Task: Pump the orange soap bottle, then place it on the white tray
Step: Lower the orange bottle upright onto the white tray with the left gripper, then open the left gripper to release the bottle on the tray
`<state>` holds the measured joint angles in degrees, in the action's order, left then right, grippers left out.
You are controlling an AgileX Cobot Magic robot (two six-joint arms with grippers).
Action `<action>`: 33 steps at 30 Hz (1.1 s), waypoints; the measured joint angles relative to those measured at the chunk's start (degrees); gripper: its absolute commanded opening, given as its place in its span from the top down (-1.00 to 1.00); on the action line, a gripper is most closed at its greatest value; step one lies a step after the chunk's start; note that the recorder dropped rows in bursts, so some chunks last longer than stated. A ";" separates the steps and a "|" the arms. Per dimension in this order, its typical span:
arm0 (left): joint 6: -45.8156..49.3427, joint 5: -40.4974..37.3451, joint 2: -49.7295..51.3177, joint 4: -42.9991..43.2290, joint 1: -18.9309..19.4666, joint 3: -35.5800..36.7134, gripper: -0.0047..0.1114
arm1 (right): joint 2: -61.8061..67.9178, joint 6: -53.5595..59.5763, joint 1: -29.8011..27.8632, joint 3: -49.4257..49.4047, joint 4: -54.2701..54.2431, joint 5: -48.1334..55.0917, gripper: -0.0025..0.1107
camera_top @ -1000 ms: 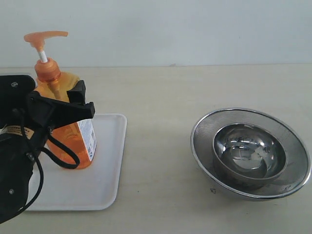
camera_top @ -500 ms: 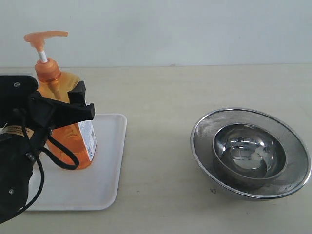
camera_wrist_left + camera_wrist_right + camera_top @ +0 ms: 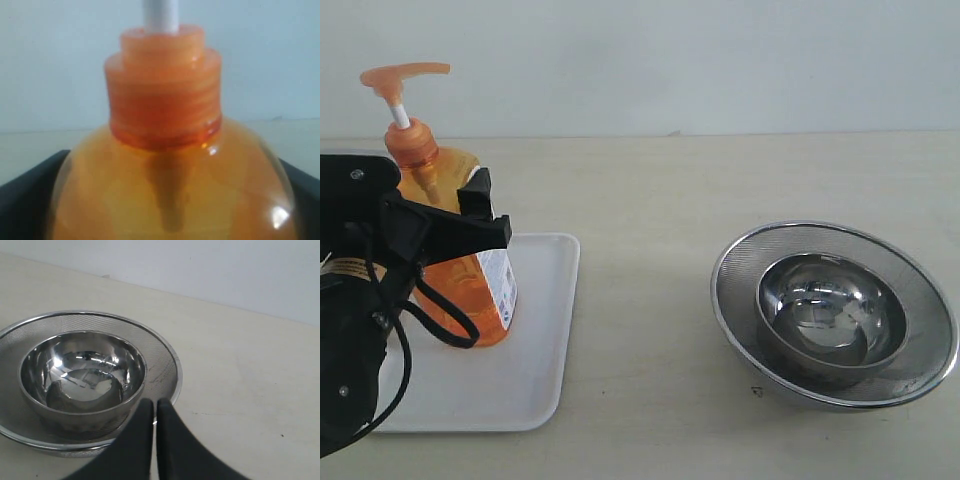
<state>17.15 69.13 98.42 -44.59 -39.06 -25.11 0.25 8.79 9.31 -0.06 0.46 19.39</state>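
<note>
The orange soap bottle (image 3: 470, 292) stands on the white tray (image 3: 525, 370), near the tray's far part, leaning slightly left. Its pump head (image 3: 400, 75) is raised on the white stem. My left gripper (image 3: 492, 208) is shut on the bottle's upper body, one black finger in front of it and one behind. In the left wrist view the bottle's shoulder and collar (image 3: 162, 100) fill the frame, with black fingers (image 3: 27, 182) at both edges. My right gripper (image 3: 156, 402) is shut and empty, low over the table beside the steel bowls; it does not show in the exterior view.
A small steel bowl (image 3: 832, 310) sits inside a wider steel mesh bowl (image 3: 740, 262) on the right of the table. In the right wrist view that pair (image 3: 82, 367) lies just beyond the fingertips. A pale wall runs behind the table.
The bottle's pump head has shifted a little left and the bottle now leans that way. My left gripper has edged left with it. The bowls have not moved.
</note>
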 measured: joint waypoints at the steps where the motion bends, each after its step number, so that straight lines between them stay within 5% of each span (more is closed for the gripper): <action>1: 0.00 0.00 0.00 0.00 0.00 0.00 -0.50 | 0.00 0.00 0.00 0.00 0.00 0.00 0.96; 30: -1.65 -3.40 -0.10 5.44 0.12 0.00 -0.50 | 0.00 0.00 0.00 0.00 0.00 0.00 0.96; 33: -2.95 -4.08 -0.10 5.79 0.12 0.00 -0.64 | 0.00 0.00 0.00 0.00 0.00 0.00 0.96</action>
<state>14.20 65.05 98.32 -38.80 -38.93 -25.11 0.25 8.79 9.31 -0.06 0.46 19.39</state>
